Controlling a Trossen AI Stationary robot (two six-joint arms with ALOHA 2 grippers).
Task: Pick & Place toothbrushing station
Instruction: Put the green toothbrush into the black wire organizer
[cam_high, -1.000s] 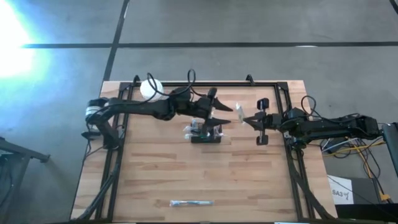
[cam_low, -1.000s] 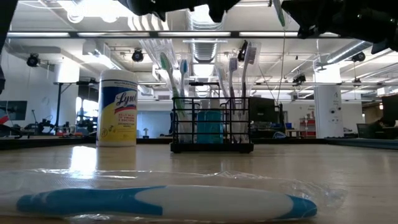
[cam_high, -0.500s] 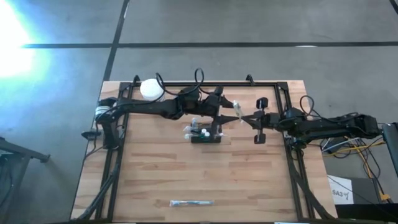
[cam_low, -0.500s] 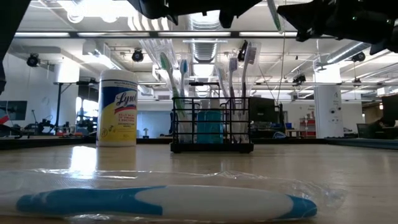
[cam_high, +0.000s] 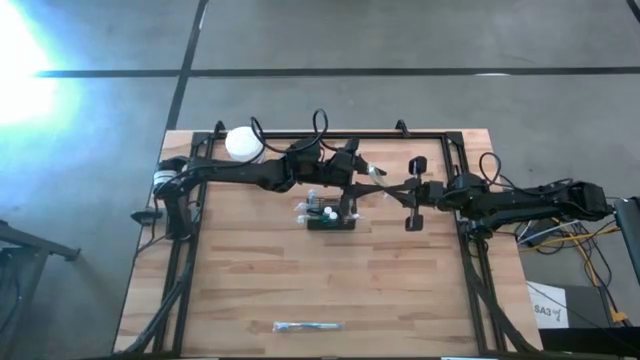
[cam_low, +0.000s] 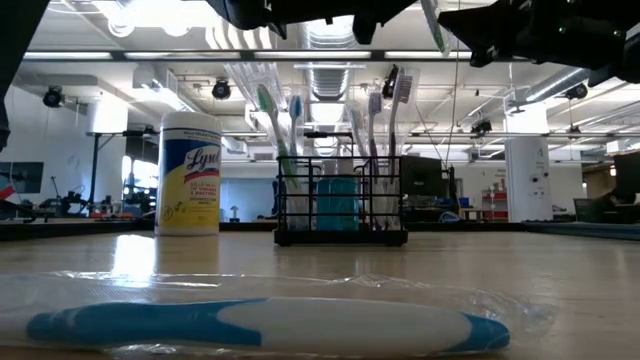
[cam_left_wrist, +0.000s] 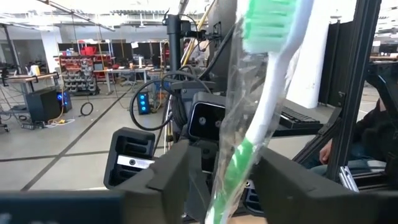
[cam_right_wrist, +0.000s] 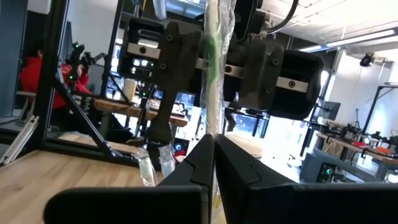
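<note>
A: Status of the caddy?

B: The black wire caddy stands upright near the middle of the table, just beside the white-lidded wipes jar in the low view. Several toothbrushes already stand in it.

A: Position and state of each gripper?

B: Both are raised above the caddy, facing each other. The right gripper is clamped on a wrapped green-and-white toothbrush, jaws together on its lower end. The left gripper brackets the same toothbrush with one finger on each side. The jaws stand apart; contact with the wrapper cannot be confirmed.

A: Which step is this?

B: By appearance, a hand-over between arms in mid-air. The toothbrush is not yet in the caddy.

A: What is left?

B: Judged from the layout: complete the transfer, then lower the toothbrush into a free compartment. A second wrapped brush, blue and white, lies flat near the front edge of the table, well apart from the caddy and untouched.
</note>
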